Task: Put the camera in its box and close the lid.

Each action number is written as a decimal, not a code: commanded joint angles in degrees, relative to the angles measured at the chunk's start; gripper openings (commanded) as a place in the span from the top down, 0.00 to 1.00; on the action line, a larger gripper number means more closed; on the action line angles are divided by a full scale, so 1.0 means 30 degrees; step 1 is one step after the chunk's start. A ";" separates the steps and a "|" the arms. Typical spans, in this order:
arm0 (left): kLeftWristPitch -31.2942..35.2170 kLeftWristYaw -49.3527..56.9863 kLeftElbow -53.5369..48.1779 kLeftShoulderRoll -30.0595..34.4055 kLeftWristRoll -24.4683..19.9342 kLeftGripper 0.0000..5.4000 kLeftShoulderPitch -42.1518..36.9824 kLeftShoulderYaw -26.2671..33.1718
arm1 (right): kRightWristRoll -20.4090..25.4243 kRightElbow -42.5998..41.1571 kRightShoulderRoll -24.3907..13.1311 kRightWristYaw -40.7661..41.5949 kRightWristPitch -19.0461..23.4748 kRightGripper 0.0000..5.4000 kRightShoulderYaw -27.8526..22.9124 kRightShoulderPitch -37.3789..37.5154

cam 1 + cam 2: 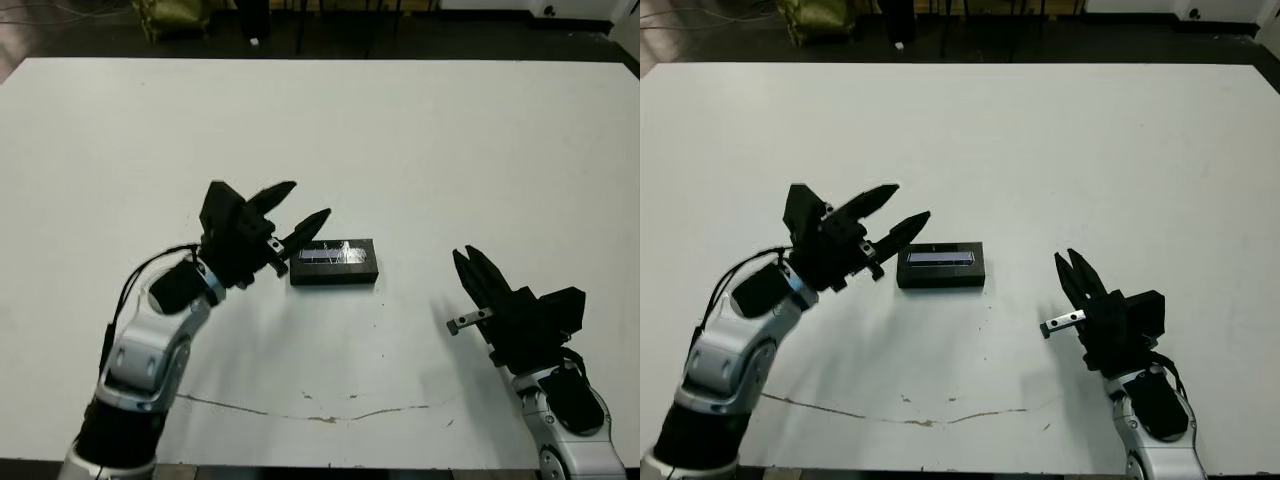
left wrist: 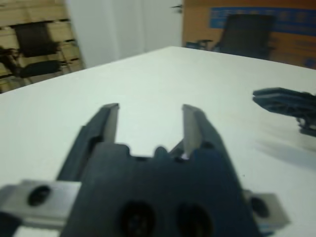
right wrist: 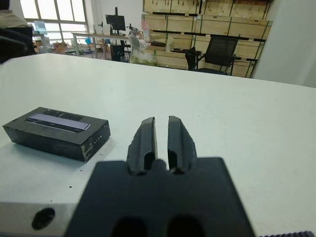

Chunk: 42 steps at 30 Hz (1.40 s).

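Closed box, lid on, sits mid-bench. Left hand spread beside it; right hand pressed together, apart. Box probably light, rigid, smooth: pinch the long sides.

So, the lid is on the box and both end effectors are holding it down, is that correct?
Not quite: the lid is on the box, but neither end effector touches it. The left eye view shows the left end effector open beside it and the right end effector shut, well apart.

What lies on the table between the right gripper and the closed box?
Nothing: bare white table separates the right gripper from the box, seen in both eye views.
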 commanded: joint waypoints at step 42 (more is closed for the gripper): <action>0.3466 0.3783 0.4931 -0.2590 0.3674 1.00 0.1429 -0.3627 | -0.0177 0.0284 -0.0022 -0.0002 -0.0421 1.00 0.0243 0.0212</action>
